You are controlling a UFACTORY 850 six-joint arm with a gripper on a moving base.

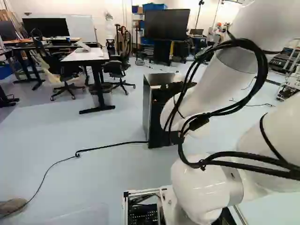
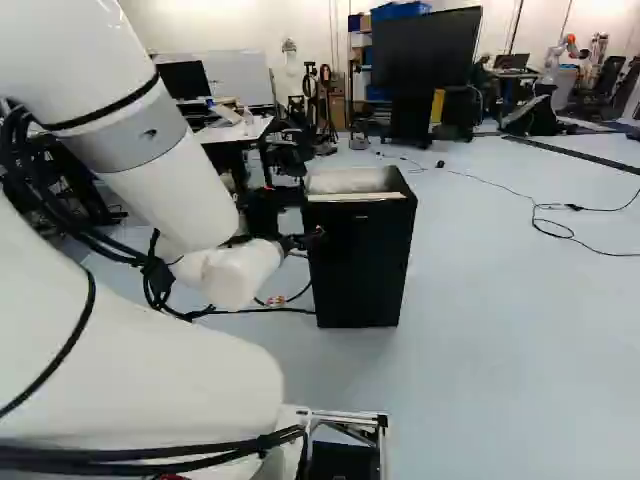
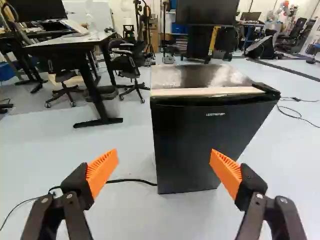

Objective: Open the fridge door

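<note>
Look ahead of the black two-fingered gripper (image 3: 165,157), spread wide with no hold on anything, to find the black box-shaped fridge (image 3: 210,145), standing at the centre of the left base view, partly behind the thick white arm (image 2: 165,190), and a little right of centre in the right base view. Take the flat dark door as shut, judging by its front. Expect trouble first in finding purchase: with no handle plainly visible to close on, could easily slide the ribbed orange pads (image 3: 102,171) down the smooth face without catching an edge. Beware of pushing straight in, likely to shove or tip so small a cabinet instead of swinging it open. Mind the small black block at the top corner (image 3: 267,90), perhaps a hinge cover; pulling on that side would probably gain little and strain the joint. Pull too straight rather than along an arc, and risk slipping off or dragging the whole body along. Watch also the thin black cord (image 3: 131,180), running from near the fridge's foot towards the lower left of the left base view, liable to snag during any driving of the base.
</note>
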